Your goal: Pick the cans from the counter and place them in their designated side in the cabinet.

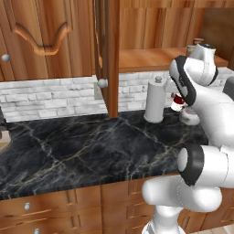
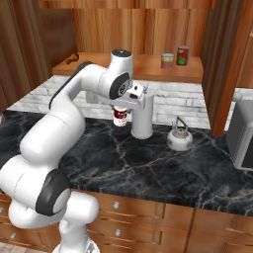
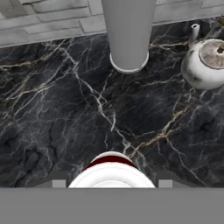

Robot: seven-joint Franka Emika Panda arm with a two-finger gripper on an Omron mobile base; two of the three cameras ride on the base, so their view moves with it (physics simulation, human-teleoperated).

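Right base view: tool [image 2: 121,109] clamped on the red-and-white can [image 2: 120,116], lifted above the counter [image 2: 148,163].

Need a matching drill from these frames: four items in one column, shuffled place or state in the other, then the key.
Items:
1. red-and-white can
2. kettle
3. paper-towel roll
4. yellow-banded can

Places or states:
A. on the cabinet shelf
B. upright on the counter, by the tiled wall
C. held in the claw, lifted off the counter
D. sitting on the counter, to the roll's right in the right base view

Pairs: 1-C, 2-D, 3-B, 4-A
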